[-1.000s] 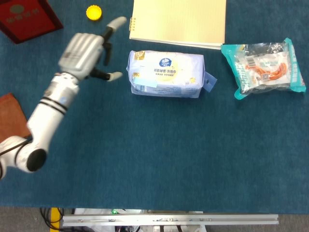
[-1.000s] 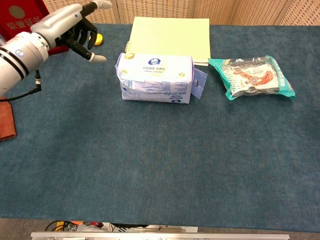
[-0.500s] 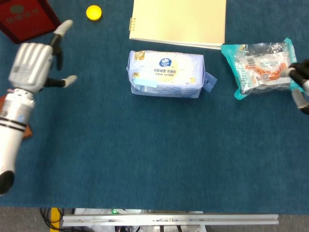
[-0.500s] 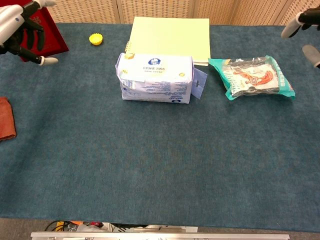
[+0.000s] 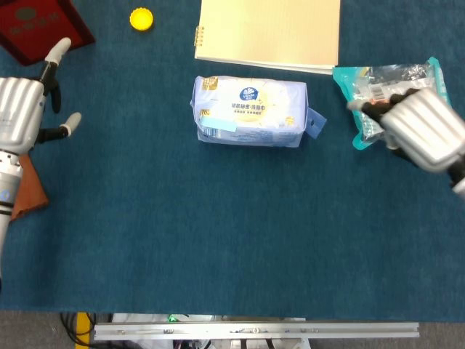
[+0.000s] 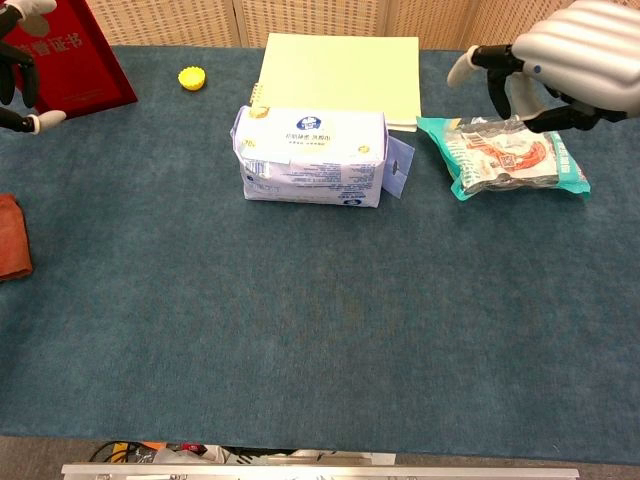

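A: Where is the snack packet lying?

B: It is lying flat toward the right of the table, teal-edged, just right of the blue tissue pack. The right hand is hovering over it with fingers spread, gripping nothing; in the chest view its fingertips are hanging above the packet's left end.

A: And the other hand?

B: The left hand is sitting at the far left edge, fingers apart and holding nothing, near a red booklet and a brown cloth.

A: What else is showing?

B: A yellow spiral notebook is lying just behind the tissue pack, and 1 yellow bottle cap is resting left of it. Dark blue carpet-like fabric is covering the table, and woven tan panels are standing behind it.
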`<act>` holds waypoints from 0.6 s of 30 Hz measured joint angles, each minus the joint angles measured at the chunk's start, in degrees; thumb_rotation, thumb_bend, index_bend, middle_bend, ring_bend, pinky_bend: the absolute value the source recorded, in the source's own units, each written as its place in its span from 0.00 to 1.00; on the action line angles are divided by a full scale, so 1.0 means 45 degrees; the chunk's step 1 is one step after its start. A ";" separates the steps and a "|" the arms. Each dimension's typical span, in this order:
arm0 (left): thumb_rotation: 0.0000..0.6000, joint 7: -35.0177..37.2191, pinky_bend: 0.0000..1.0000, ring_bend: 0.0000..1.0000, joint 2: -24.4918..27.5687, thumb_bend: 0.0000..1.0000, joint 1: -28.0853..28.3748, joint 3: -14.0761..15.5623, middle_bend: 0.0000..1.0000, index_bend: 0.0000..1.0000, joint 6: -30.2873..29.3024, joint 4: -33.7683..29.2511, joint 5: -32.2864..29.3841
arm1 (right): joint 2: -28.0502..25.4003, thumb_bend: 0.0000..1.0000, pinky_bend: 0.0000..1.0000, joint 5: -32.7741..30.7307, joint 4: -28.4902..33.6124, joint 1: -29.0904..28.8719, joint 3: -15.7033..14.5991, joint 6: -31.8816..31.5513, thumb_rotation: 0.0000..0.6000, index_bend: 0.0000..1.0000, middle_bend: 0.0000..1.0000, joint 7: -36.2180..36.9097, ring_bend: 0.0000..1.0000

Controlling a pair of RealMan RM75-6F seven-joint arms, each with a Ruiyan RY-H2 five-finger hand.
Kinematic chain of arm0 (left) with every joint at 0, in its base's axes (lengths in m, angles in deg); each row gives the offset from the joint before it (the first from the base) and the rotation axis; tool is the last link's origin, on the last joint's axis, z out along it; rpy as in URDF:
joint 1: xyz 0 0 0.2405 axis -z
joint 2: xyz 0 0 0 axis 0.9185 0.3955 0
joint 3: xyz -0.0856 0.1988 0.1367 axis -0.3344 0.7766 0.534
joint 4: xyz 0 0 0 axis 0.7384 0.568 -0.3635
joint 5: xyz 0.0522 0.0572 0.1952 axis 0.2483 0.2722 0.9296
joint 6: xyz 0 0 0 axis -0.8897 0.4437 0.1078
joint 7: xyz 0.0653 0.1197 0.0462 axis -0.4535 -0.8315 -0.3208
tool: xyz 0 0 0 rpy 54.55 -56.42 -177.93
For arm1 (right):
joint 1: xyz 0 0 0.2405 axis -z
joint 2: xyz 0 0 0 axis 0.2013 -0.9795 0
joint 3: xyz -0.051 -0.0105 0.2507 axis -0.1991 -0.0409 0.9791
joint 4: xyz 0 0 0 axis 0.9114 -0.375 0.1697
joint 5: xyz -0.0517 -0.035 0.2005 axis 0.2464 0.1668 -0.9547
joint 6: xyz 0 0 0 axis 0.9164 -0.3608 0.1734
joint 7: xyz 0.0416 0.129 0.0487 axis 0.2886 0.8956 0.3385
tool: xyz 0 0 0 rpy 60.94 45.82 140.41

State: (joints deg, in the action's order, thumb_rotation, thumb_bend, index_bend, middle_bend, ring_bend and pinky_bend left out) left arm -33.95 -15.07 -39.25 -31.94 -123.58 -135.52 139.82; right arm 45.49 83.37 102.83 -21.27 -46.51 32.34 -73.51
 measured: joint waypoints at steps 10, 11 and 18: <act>1.00 0.0157 0.78 0.66 0.0320 0.23 -0.0447 0.0329 0.67 0.00 0.0178 -0.0356 0.0312 | 0.0611 1.00 1.00 -0.3286 0.0216 -0.2214 0.0464 0.2119 1.00 0.24 1.00 -0.0914 1.00; 1.00 0.0195 0.78 0.66 0.0324 0.23 -0.0470 0.0325 0.67 0.00 0.0185 -0.0355 0.0312 | 0.0737 1.00 1.00 -0.3695 0.0181 -0.2484 0.0481 0.2296 1.00 0.24 1.00 -0.1024 1.00; 1.00 0.0320 0.78 0.66 0.0371 0.23 -0.0645 0.0270 0.67 0.00 0.0215 -0.0433 0.0347 | 0.1597 1.00 1.00 -0.5944 -0.0207 -0.4167 0.0391 0.3221 1.00 0.24 1.00 -0.1435 1.00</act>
State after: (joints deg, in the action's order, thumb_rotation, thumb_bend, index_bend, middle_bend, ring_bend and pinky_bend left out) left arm -32.50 -13.40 -42.15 -30.72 -122.61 -137.47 141.38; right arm 52.68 56.62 101.90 -40.02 -44.75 46.83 -79.97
